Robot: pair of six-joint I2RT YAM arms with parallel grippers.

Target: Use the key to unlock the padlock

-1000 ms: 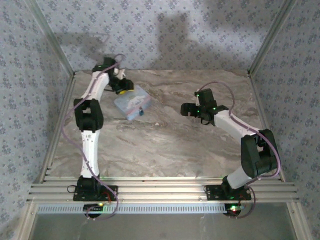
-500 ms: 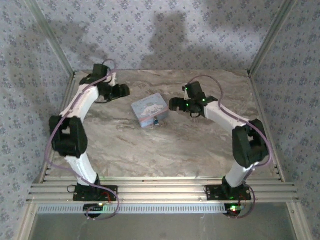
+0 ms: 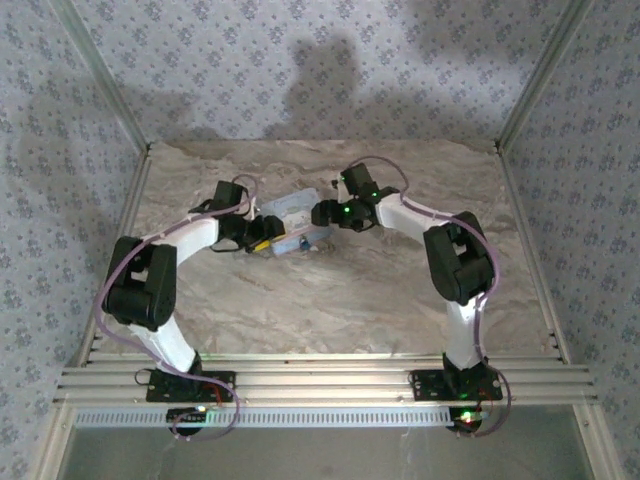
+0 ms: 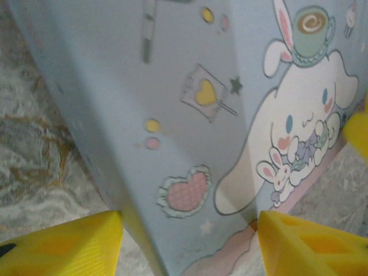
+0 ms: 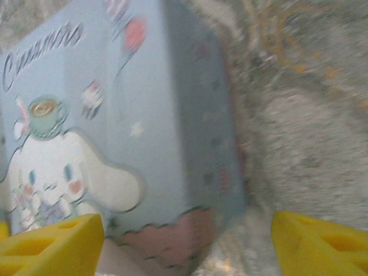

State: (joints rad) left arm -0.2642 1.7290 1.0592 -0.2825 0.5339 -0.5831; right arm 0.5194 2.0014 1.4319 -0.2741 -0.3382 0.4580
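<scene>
Top external view is showing a pale blue box (image 3: 295,222) sitting on the marbled bench (image 3: 350,300), a little behind its middle, with both arms reaching in to it from opposite sides. The left gripper (image 3: 262,241) is lying at the box's near left corner and the right gripper (image 3: 322,213) is meeting its right side. From up here a small blue padlock can be seen hanging on the box's front edge.

Left wrist view is looking straight onto the box (image 4: 190,115), which is carrying a print of a white long-eared cartoon dog, hearts and a teacup. The left gripper (image 4: 190,218) is standing with its jaws partly open, and one yellow finger (image 4: 63,244) is sitting at each side of a box corner that is pointing down between them. Whether they are touching the box I cannot tell.

Right wrist view is showing the same box (image 5: 115,115) with a cursive word along its top and a pink scalloped band at its lower edge. The right gripper (image 5: 187,221) is holding its jaws wide apart: one finger is sitting below the printed face, while the other finger (image 5: 322,244) is lying over bare bench, apart from the box. Nothing is being gripped there.
</scene>
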